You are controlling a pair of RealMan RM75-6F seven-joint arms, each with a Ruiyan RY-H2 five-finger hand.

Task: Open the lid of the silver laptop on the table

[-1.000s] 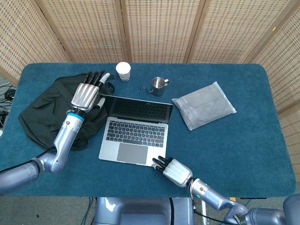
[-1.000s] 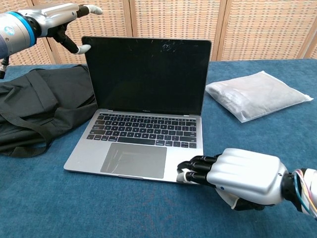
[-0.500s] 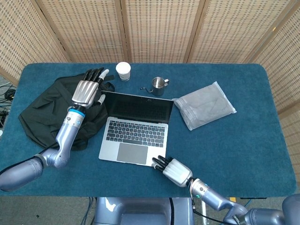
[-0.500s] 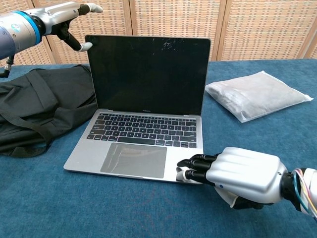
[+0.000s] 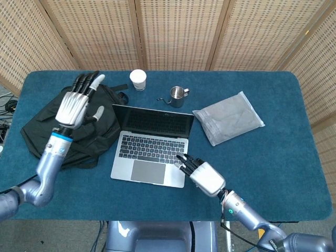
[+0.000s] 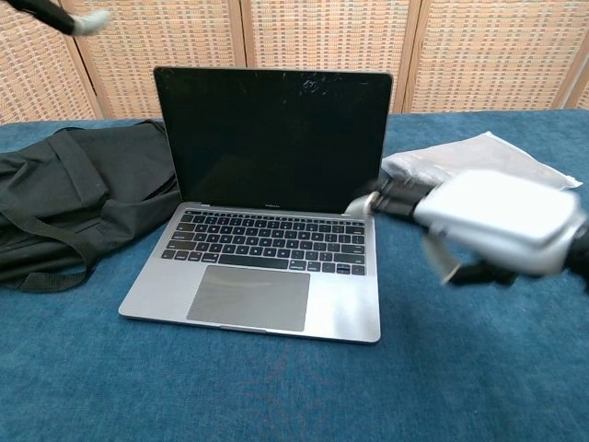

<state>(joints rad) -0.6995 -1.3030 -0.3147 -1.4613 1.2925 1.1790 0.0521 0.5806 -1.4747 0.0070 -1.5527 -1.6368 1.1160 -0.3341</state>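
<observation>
The silver laptop point(image 5: 151, 148) stands open in the middle of the blue table, its dark screen point(image 6: 272, 138) upright and facing me. My left hand point(image 5: 73, 105) hovers over the black bag, left of the lid and clear of it, fingers spread and holding nothing. Only one of its fingertips point(image 6: 90, 20) shows in the chest view, at the top left. My right hand point(image 5: 203, 176) floats above the laptop's right edge, holding nothing, its fingers pointing at the keyboard. In the chest view the right hand point(image 6: 492, 221) is blurred and raised beside the screen's right edge.
A black bag point(image 5: 39, 131) lies left of the laptop. A white paper cup point(image 5: 138, 80) and a small metal cup point(image 5: 177, 96) stand behind it. A grey plastic package point(image 5: 228, 124) lies to the right. Wicker screens close off the back.
My left hand came off the lid's top left corner and moved left and up. My right hand lifted from the laptop's front right edge and rose toward the keyboard. The lid stays open.
</observation>
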